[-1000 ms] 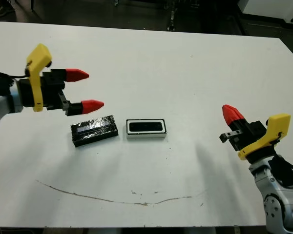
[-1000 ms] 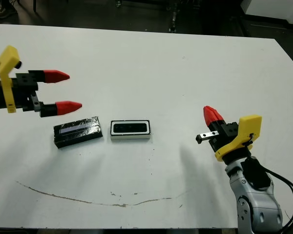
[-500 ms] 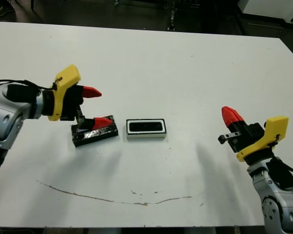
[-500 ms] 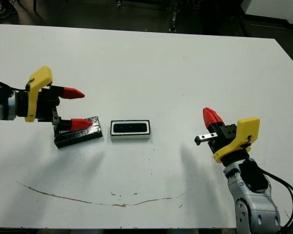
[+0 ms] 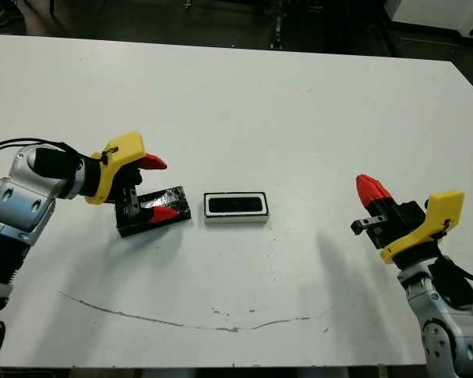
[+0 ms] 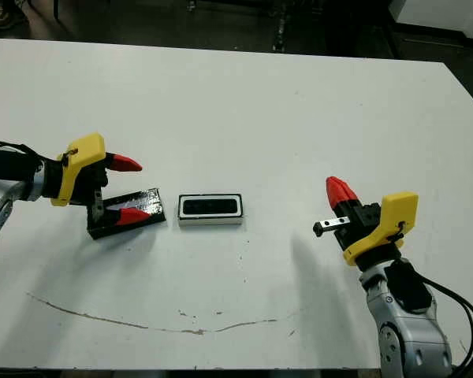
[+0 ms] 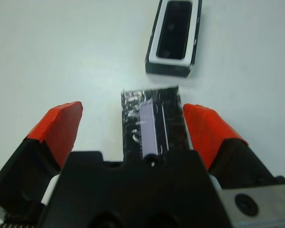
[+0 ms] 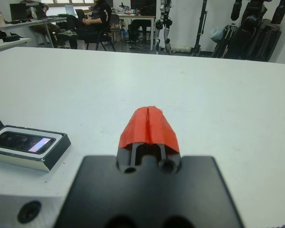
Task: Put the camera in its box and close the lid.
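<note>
While the camera [image 5: 236, 205] is already seen lying inside the box [image 5: 236, 218] near the table's middle, screen up within the white walls, the lid [image 5: 153, 213] is found on the table just beside the box, on the robot's left, slightly askew and not yet on it. The left gripper [image 7: 130, 124] is held wide open, its red fingers [image 7: 57, 126] straddling the lid's two long sides; in the wrist view a gap is visible on the left side only, so nothing is gripped. The right gripper [image 8: 149, 124] is parked well apart on the right, fingers pressed together, empty. Step in hand, as judged: seizing the lid. Next move calls for closing on the long edges, lifting, carrying across to the box, squaring the lid to the walls and pressing it down.
</note>
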Motion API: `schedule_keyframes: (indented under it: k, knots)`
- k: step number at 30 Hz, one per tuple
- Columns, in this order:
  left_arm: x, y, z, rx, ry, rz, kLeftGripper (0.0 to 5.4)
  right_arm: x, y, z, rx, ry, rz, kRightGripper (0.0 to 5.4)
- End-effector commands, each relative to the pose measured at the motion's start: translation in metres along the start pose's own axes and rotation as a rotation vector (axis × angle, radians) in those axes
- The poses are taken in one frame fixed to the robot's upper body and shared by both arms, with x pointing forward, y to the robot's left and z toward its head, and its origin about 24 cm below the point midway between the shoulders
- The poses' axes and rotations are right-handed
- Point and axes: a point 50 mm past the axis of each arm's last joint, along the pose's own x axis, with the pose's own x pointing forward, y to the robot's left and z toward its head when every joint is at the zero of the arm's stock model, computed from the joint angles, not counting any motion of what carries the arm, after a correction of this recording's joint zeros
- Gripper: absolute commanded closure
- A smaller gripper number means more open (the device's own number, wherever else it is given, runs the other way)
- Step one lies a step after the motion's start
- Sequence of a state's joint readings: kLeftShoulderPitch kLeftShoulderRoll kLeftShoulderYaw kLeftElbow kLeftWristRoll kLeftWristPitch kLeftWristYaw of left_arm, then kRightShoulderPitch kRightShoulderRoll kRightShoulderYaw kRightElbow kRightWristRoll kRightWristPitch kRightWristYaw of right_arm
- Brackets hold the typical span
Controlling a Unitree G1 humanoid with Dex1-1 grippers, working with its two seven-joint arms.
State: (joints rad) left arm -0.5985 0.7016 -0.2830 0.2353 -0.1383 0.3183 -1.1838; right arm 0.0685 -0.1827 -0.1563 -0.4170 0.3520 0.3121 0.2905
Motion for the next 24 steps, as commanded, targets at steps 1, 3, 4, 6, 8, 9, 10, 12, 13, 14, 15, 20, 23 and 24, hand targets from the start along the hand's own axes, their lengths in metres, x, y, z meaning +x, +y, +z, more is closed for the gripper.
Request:
schedule_keyframes:
  k: [1, 3, 4, 6, 8, 9, 10, 12, 13, 14, 15, 20, 23, 24]
  knots:
    - [0.0003, 0.0034, 0.0012, 0.025, 0.027, -0.018, 0.00, -0.0033, -0.0014, -0.0034, 0.013, 0.017, -0.013, 5.38]
    - [0.0000, 0.0041, -0.0002, 0.059, 0.039, -0.028, 0.00, -0.0034, -0.0012, -0.0036, 0.019, 0.020, -0.013, 5.38]
    - [-0.0004, 0.0043, -0.0007, 0.063, 0.049, -0.034, 0.00, -0.0035, -0.0011, -0.0036, 0.020, 0.022, -0.015, 5.38]
    - [-0.0014, 0.0045, -0.0011, 0.060, 0.059, -0.046, 0.00, -0.0037, -0.0013, -0.0035, 0.021, 0.024, -0.018, 5.38]
    - [-0.0019, 0.0045, -0.0015, 0.075, 0.062, -0.065, 0.00, -0.0037, -0.0013, -0.0035, 0.023, 0.024, -0.018, 5.38]
    - [-0.0022, 0.0045, -0.0020, 0.083, 0.065, -0.071, 0.00, -0.0037, -0.0013, -0.0035, 0.024, 0.023, -0.017, 5.38]
    - [-0.0024, 0.0047, -0.0027, 0.093, 0.066, -0.077, 0.00, -0.0038, -0.0014, -0.0035, 0.020, 0.025, -0.017, 5.38]
    - [-0.0026, 0.0050, -0.0041, 0.101, 0.069, -0.084, 0.00, -0.0039, -0.0014, -0.0037, 0.023, 0.031, -0.018, 5.38]
    - [-0.0027, 0.0051, -0.0044, 0.115, 0.077, -0.087, 0.00, -0.0040, -0.0013, -0.0036, 0.020, 0.033, -0.018, 5.38]
    - [-0.0027, 0.0053, -0.0048, 0.132, 0.083, -0.090, 0.00, -0.0040, -0.0012, -0.0035, 0.018, 0.032, -0.017, 5.38]
    - [-0.0028, 0.0055, -0.0050, 0.144, 0.088, -0.092, 0.00, -0.0039, -0.0011, -0.0035, 0.017, 0.030, -0.015, 5.38]
    - [-0.0048, 0.0062, -0.0043, 0.170, 0.104, -0.081, 0.00, -0.0038, -0.0011, -0.0044, 0.030, 0.034, -0.017, 5.38]
    - [-0.0052, 0.0060, -0.0040, 0.141, 0.122, -0.075, 0.00, -0.0037, -0.0011, -0.0051, 0.039, 0.036, -0.015, 5.38]
    - [-0.0050, 0.0056, -0.0039, 0.138, 0.126, -0.074, 0.00, -0.0038, -0.0011, -0.0051, 0.039, 0.038, -0.016, 5.38]
